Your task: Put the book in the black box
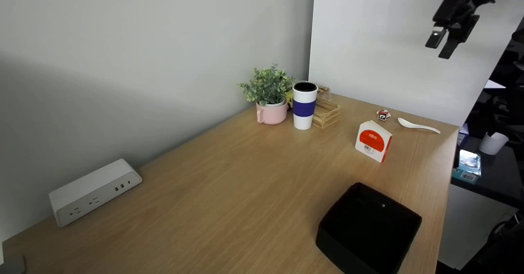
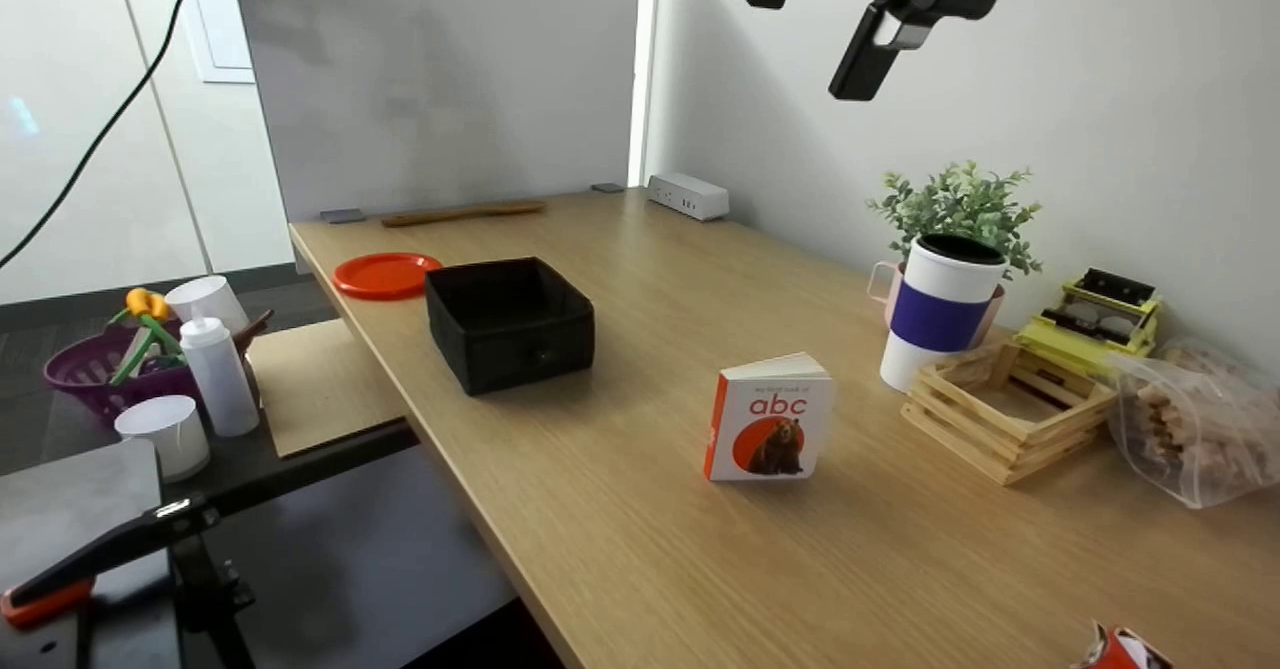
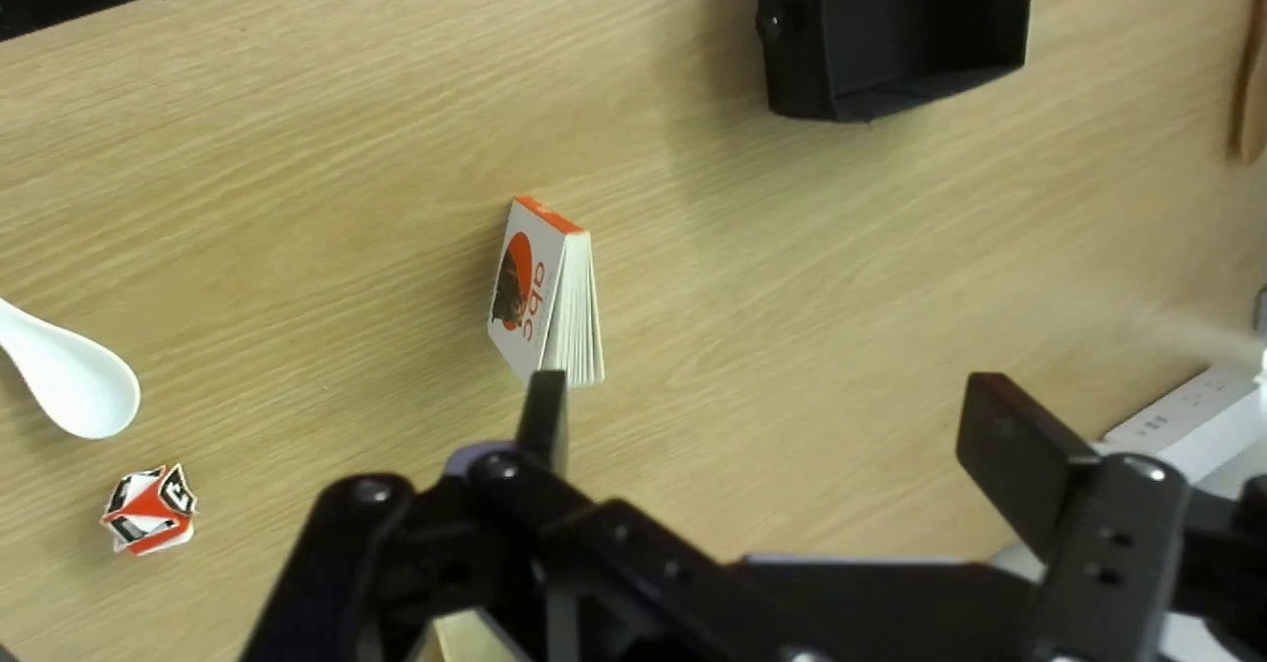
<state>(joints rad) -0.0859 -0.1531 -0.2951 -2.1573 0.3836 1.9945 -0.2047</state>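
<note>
The white book with the red-orange oval stands upright on the table, slightly fanned open. It shows in both exterior views (image 1: 371, 141) (image 2: 768, 427) and in the wrist view (image 3: 525, 291). The low black box stands apart from the book, open side up, in both exterior views (image 1: 333, 245) (image 2: 530, 357). Part of it is at the top of the wrist view (image 3: 800, 58). My gripper is open and empty, high above the table, in both exterior views (image 1: 439, 51) (image 2: 808, 47). In the wrist view the gripper (image 3: 767, 380) has its left fingertip just below the book's image.
A white-and-blue mug (image 1: 303, 116), potted plant (image 1: 272, 112) and wooden crate (image 2: 1000, 424) stand near the wall. A spoon (image 1: 417, 125) and small red-white paper piece (image 1: 383, 114) lie beyond the book. A red plate (image 2: 385, 276) is beside the box; a power strip (image 1: 96, 192) is along the wall.
</note>
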